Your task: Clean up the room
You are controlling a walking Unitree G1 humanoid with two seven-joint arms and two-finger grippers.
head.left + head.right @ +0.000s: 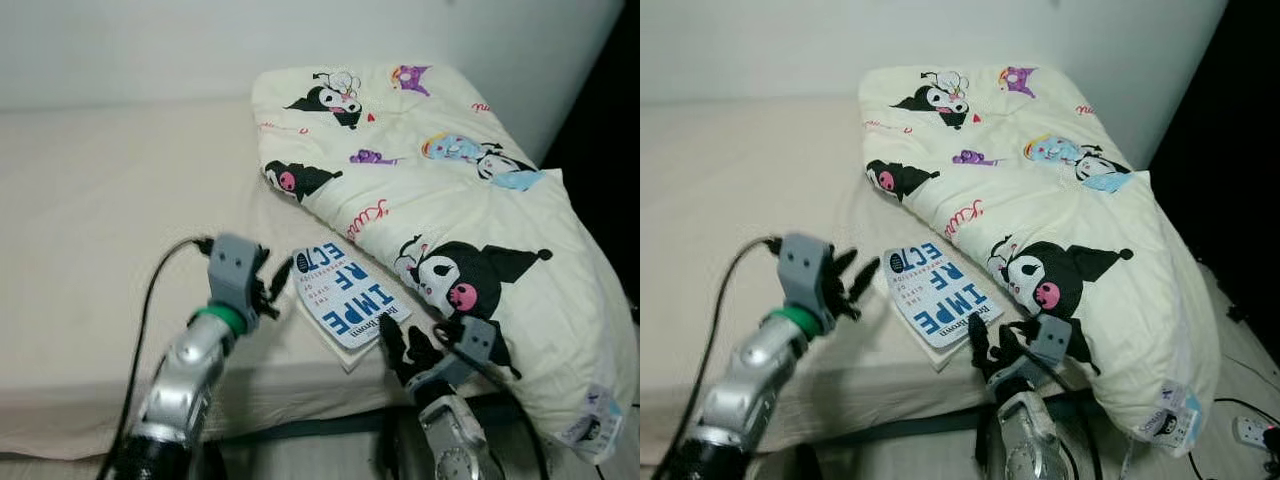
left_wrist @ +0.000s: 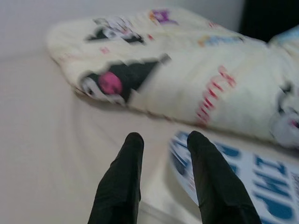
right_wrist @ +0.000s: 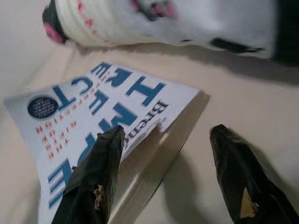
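Book (image 1: pixel 347 297) between your two end effectors is the thing to pick up: it lies flat on the bed (image 1: pixel 90 200), close to the bed's near edge and just beside the folded cartoon-print quilt (image 1: pixel 440 190) beyond it. You have the right end effector (image 3: pixel 168 177) at the book's near corner, fingers spread wide and gripping nothing; one finger (image 3: pixel 96 172) overlaps the cover in the wrist view while the other sits off on the sheet, which looks like a line-up to straddle the page edge. Your left end effector (image 2: pixel 161 179) hangs at the book's far-left edge, fingers moderately apart and empty, probably to steady or block the book. It is a thin white paperback with large blue block lettering, smaller red text and a dark round badge; expect it to slide on the sheet.
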